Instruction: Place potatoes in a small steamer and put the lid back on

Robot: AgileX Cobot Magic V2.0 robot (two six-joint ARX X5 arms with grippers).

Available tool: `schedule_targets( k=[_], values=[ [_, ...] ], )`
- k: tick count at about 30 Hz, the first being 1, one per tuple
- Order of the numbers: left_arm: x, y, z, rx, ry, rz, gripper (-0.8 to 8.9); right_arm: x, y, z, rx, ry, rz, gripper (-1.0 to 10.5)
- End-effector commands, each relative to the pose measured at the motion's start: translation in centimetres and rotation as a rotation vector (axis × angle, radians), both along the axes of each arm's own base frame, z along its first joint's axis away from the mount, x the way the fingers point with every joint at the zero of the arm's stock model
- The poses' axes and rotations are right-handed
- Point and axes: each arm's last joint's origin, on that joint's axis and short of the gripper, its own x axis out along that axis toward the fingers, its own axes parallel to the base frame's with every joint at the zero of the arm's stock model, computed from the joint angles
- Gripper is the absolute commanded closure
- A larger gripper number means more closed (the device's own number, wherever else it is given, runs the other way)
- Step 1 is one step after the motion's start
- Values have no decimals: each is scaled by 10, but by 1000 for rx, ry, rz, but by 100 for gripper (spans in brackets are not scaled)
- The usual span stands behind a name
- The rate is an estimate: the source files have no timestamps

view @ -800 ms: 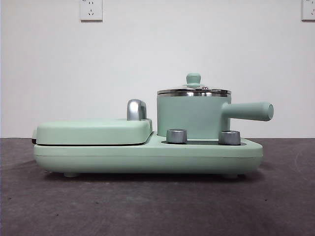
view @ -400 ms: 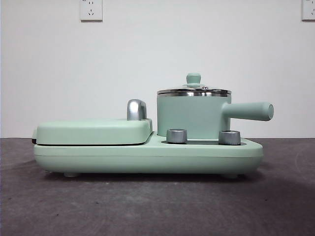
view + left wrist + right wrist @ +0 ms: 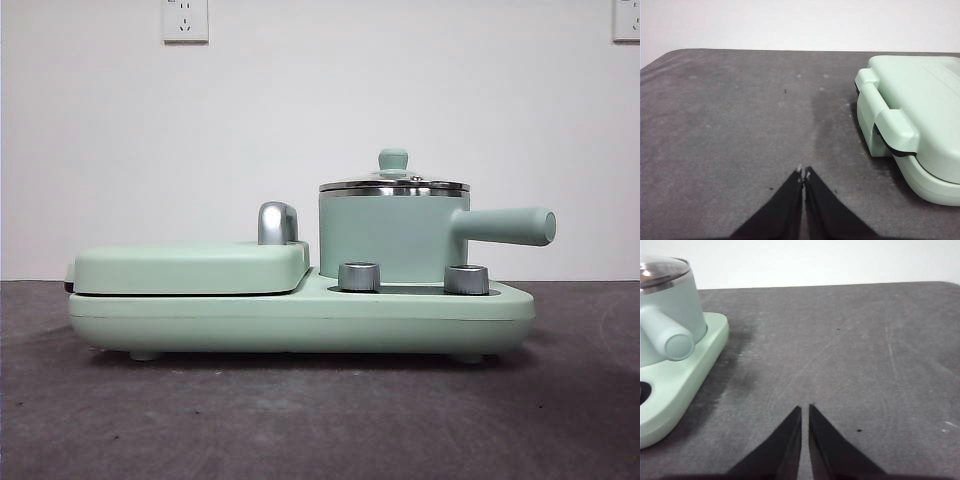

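The small steamer (image 3: 392, 236) is mint green with a shiny silver rim. The lid (image 3: 393, 183) has a green knob. The griddle (image 3: 190, 268) is green. The table (image 3: 320, 420) is dark grey.

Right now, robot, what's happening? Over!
Left gripper shut, empty, beside the griddle. Right gripper shut, empty, near the small steamer. Lid on the steamer. No potato in view. Nothing blocking.

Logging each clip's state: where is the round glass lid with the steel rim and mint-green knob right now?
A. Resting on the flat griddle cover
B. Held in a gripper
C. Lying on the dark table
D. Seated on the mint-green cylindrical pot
D: the glass lid sits level on the pot's chrome rim; both grippers are away from it, holding nothing.
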Motion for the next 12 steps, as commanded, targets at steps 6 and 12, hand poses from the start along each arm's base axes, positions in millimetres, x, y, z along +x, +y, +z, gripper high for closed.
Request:
schedule_targets(
  k=[6, 12],
  values=[
    [1, 0, -7, 11, 24, 4, 805, 0, 0, -2, -20, -4, -6, 925],
    [1, 0, -7, 11, 24, 4, 805, 1, 0, -1, -20, -14, -7, 925]
  ],
)
